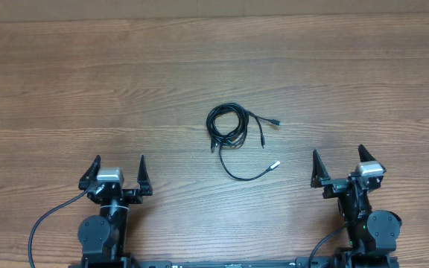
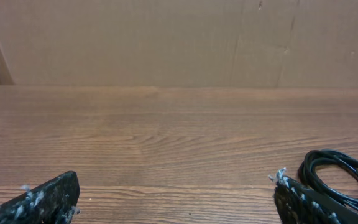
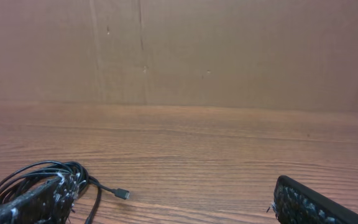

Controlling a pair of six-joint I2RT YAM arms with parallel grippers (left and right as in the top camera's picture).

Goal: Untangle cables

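Note:
The cables lie in a tangled black coil at the table's middle, with loose plug ends trailing right and a silver-tipped end curling toward the front. My left gripper is open and empty at the front left, well away from the coil. My right gripper is open and empty at the front right. In the left wrist view the coil shows beyond the right finger. In the right wrist view the coil sits behind the left finger, with a plug end pointing right.
The wooden table stretches around the coil. A brown cardboard wall stands at the table's far edge. Thicker black arm cables loop by the left arm base.

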